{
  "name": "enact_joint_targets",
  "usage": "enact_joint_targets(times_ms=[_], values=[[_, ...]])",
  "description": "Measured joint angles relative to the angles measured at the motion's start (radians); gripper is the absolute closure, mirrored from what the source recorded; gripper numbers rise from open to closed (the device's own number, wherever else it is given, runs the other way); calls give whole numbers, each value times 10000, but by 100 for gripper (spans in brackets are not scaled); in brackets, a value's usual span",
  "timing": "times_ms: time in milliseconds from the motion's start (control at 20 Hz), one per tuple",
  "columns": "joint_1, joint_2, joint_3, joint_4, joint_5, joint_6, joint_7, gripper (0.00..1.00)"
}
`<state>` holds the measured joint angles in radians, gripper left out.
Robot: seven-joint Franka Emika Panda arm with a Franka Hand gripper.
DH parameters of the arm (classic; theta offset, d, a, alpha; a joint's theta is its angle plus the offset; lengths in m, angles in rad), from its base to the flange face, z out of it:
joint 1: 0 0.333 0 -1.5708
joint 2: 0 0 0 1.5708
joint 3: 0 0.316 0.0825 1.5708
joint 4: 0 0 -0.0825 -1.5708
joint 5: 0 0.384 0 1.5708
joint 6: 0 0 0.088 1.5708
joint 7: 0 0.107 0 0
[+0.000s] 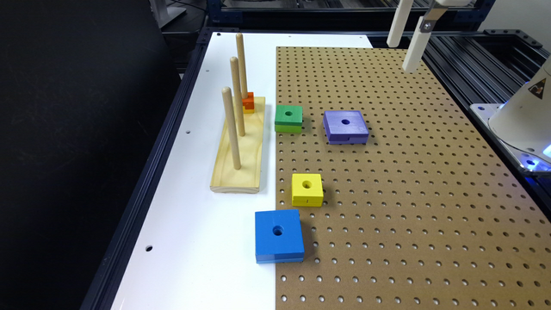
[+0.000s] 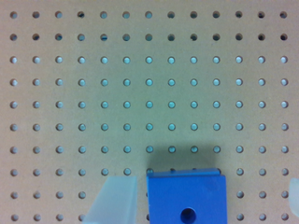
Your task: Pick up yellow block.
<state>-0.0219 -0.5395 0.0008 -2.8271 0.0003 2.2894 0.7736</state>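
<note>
Pegboard (image 1: 409, 193) of brown hardboard covers most of the white table (image 1: 193, 241), and the yellow block (image 1: 307, 189) lies flat on it close to the board's edge on the exterior view's left, centre hole facing up. The larger blue block (image 1: 279, 235) sits just beside it toward the camera, straddling the line between board and bare table. Farther back along the same edge sits the green block (image 1: 288, 118), with the purple block (image 1: 345, 126) near it on the exterior view's right. The pale wooden peg base (image 1: 239, 159) with three upright dowels lies on the white surface, a tiny orange-and-yellow block (image 1: 248, 102) at its far end.

The gripper (image 1: 402, 56) hangs high over the far corner of the board on the exterior view's right, well apart from the yellow block, with the purple block lying between the two. It touches nothing. In the wrist view the gripper (image 2: 208, 182) has its pale fingers (image 2: 117, 203) spread wide, one at each side of the picture, with nothing held between them. Under the wrist camera is perforated board and the edge of a blue-toned block (image 2: 187, 196) with a round hole; which of the blocks this is cannot be told. The arm's white base (image 1: 525, 116) stands off the board's side on the exterior view's right
</note>
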Motion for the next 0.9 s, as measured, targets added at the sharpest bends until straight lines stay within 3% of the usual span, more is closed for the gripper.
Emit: enact_joint_targets(times_ms=[500, 900], values=[[5, -17, 44, 0, 1, 0, 0, 0], [35, -33, 179, 0, 48, 1, 22, 0]])
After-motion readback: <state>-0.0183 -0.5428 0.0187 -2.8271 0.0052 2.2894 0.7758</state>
